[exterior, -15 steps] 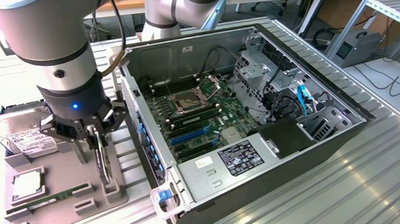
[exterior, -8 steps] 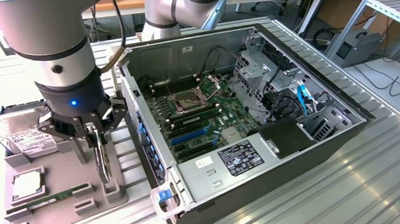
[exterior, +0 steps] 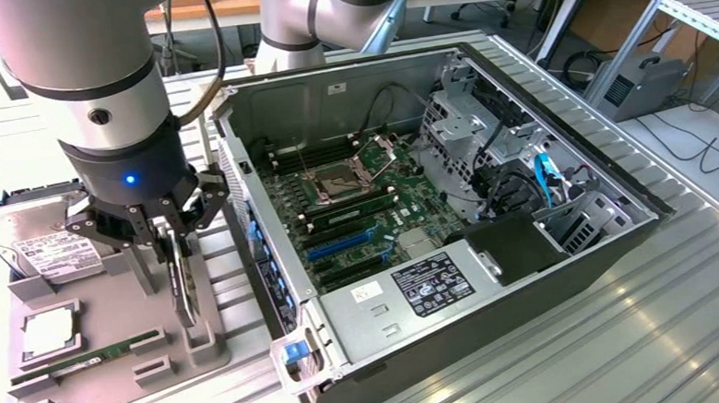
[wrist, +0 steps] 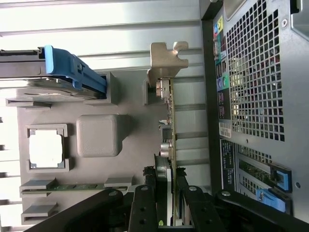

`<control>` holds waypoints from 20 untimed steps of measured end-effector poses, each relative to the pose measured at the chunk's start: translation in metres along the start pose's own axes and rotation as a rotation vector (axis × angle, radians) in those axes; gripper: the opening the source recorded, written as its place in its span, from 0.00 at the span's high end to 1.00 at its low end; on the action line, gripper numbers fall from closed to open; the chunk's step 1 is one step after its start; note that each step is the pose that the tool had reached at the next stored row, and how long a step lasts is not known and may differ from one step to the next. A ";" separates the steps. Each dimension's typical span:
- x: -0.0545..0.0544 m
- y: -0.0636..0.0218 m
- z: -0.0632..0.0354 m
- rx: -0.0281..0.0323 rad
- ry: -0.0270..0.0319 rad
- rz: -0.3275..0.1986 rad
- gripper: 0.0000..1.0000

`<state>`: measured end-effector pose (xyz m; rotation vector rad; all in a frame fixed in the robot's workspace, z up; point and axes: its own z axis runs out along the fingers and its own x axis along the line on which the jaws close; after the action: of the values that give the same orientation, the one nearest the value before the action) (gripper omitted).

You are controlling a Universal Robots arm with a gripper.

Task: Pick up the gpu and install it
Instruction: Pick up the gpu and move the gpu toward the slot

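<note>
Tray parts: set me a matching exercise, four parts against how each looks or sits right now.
1 gpu
2 RAM
3 CPU
4 hard drive

A green strip, on edge in its holders
B on edge, held by the gripper
C pale square, lying flat
D white label showing, at the exterior view's left edge

Pairs: 1-B, 2-A, 3-C, 4-D

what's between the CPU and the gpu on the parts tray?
A raised grey block of the tray, seen in the wrist view, stands between the CPU and the gpu.
</note>
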<state>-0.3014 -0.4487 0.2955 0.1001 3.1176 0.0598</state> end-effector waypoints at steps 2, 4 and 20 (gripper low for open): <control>0.000 0.0000 -0.0011 -0.0001 -0.0001 0.000 0.73; 0.000 0.0001 -0.0025 -0.0001 -0.0001 0.000 0.73; 0.000 0.0005 -0.0125 -0.0001 -0.0001 0.000 0.73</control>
<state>-0.3014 -0.4487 0.3080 0.1001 3.1175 0.0600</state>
